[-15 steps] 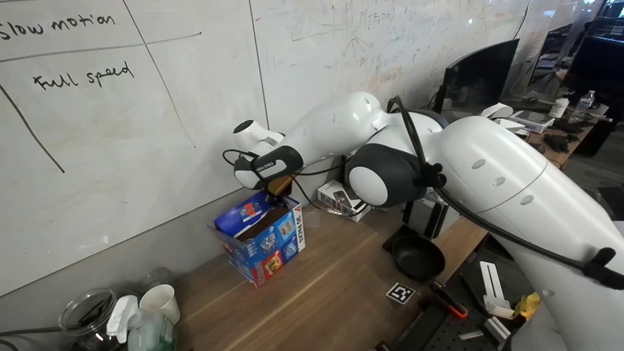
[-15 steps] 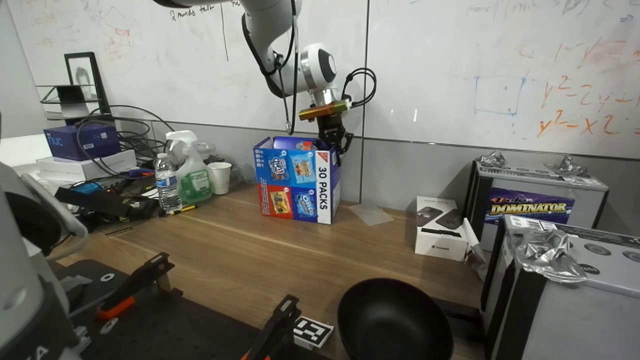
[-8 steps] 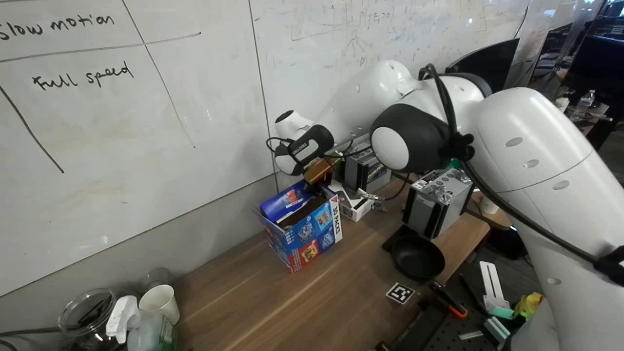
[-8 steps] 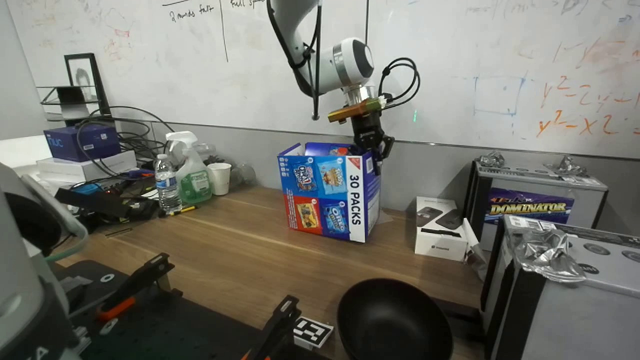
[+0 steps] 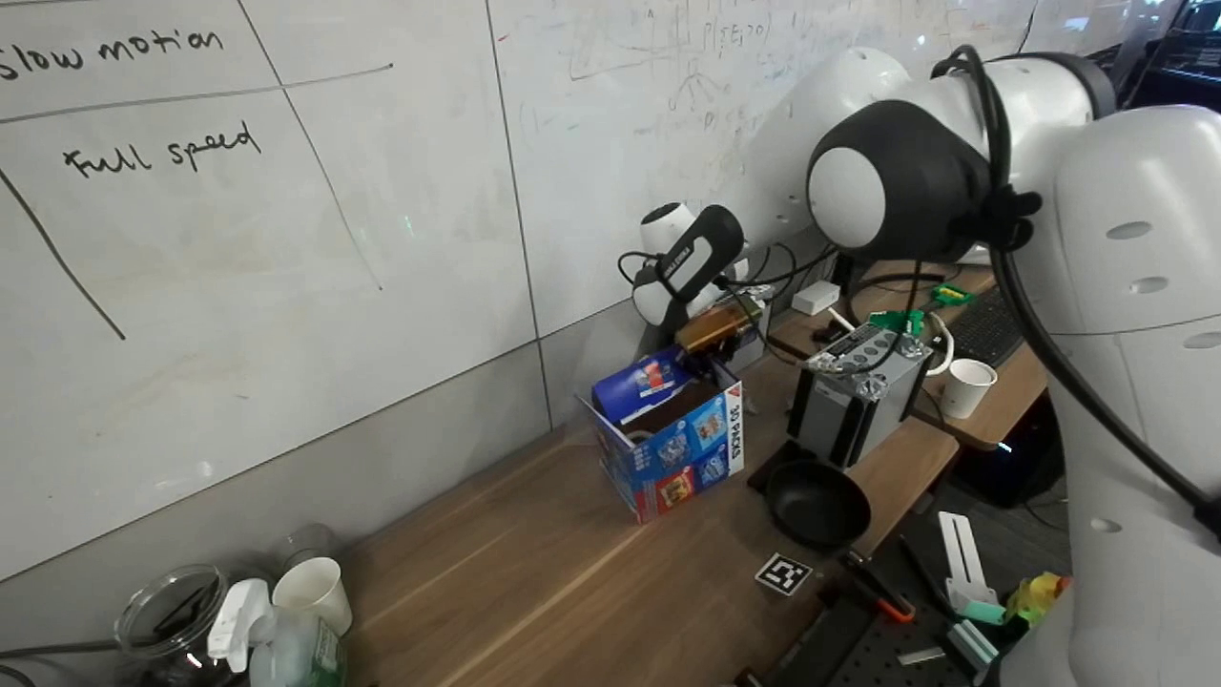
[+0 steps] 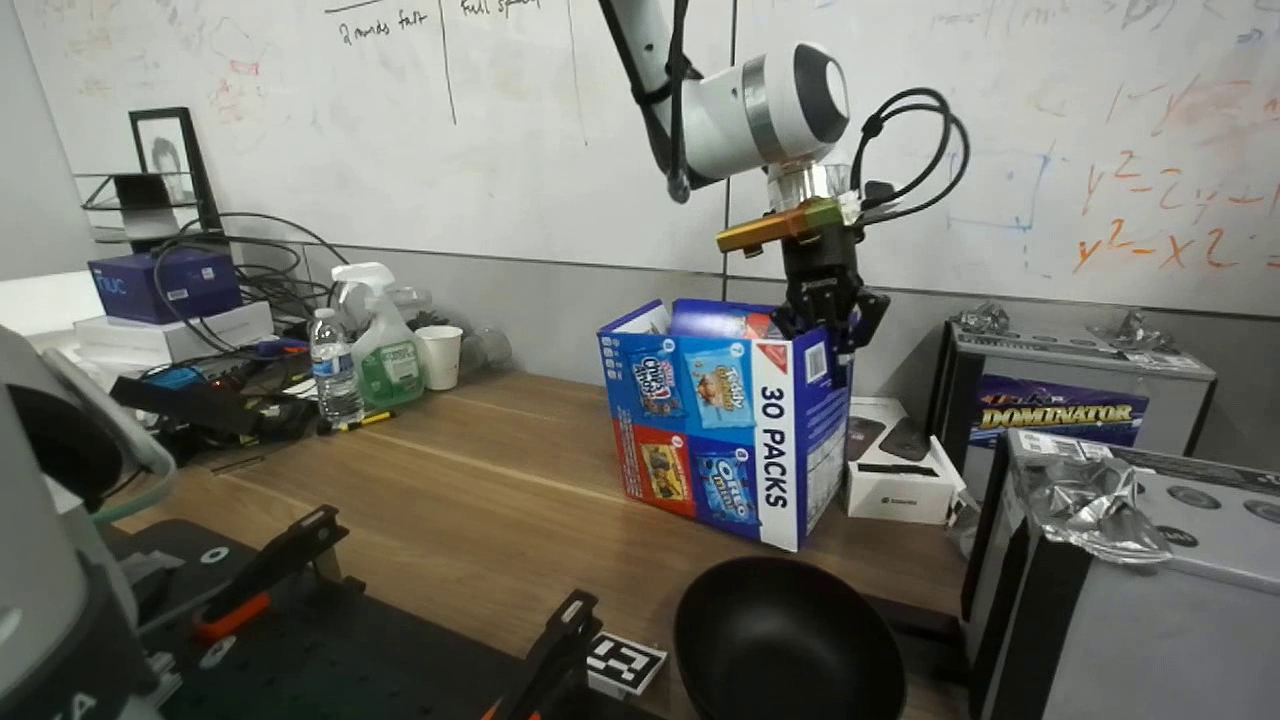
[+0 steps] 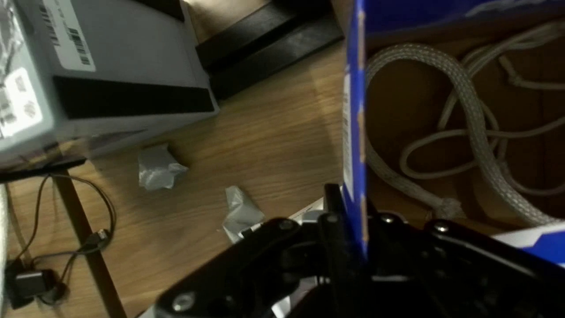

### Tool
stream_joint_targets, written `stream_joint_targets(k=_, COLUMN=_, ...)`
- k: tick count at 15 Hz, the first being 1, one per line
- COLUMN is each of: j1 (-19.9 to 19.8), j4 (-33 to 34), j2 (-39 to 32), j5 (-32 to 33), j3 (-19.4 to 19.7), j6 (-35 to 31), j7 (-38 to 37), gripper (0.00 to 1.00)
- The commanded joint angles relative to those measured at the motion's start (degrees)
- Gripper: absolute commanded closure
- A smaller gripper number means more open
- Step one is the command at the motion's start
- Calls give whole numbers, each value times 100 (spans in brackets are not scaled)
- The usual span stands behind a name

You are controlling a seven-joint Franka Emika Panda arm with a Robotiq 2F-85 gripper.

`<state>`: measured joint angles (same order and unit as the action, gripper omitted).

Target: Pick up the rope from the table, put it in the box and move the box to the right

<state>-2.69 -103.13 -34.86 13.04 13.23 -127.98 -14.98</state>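
Blue box point(image 6: 730, 430), right of ctr in an exterior view: pincer point(image 7: 353, 205) closed tight on one wall point(image 7: 355, 88), prob. to drag it. Rope point(image 7: 468, 99) already inside, wrist view's right half.

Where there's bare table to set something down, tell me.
The table is bare between the paper cup and the blue box, down to the black board. Crowded: past the box, around the white carton, black pan and grey devices.
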Motion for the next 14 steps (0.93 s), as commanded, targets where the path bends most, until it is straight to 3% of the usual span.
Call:
stream_joint_targets(k=1, j1=-401, j4=-1424, j2=1023, j5=46, j3=125, j6=-934, j7=341, gripper=90)
stream_joint_targets(k=8, j1=-1290, j4=-2783, j2=2053, j5=-132, j3=350, j6=-1787, j7=1443, gripper=91)
stream_joint_targets(k=14, j1=-1485, j4=-3046, j2=2302, j5=-323, j3=317, j6=-1788, j7=1872, gripper=89)
